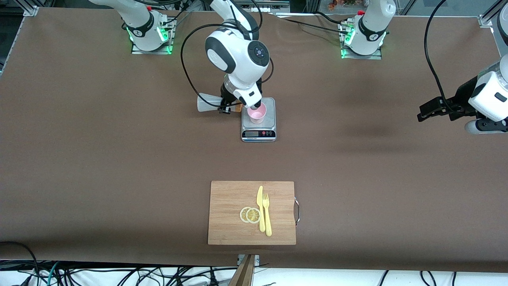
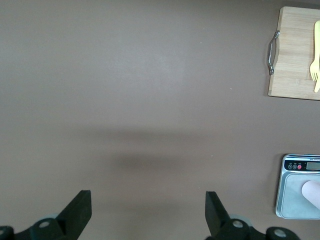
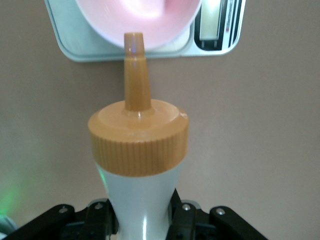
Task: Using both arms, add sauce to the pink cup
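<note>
My right gripper point(image 1: 227, 105) is shut on the sauce bottle point(image 1: 208, 104), which is tipped on its side beside the scale. In the right wrist view my right gripper point(image 3: 142, 222) clasps the whitish body of the bottle point(image 3: 142, 195), and the orange nozzle point(image 3: 135, 70) points at the rim of the pink cup point(image 3: 142, 20). The pink cup point(image 1: 256, 114) stands upright on the scale point(image 1: 258, 134). No sauce shows at the nozzle. My left gripper point(image 1: 428, 111) is open and empty, waiting over bare table at the left arm's end; it also shows in the left wrist view point(image 2: 148, 212).
A wooden cutting board point(image 1: 230, 214) lies nearer the front camera, with a yellow knife point(image 1: 260, 208), a yellow fork point(image 1: 267, 216) and two lemon slices point(image 1: 250, 215) on it. The left wrist view shows the board point(image 2: 295, 50) and the scale point(image 2: 295, 200) at its edge.
</note>
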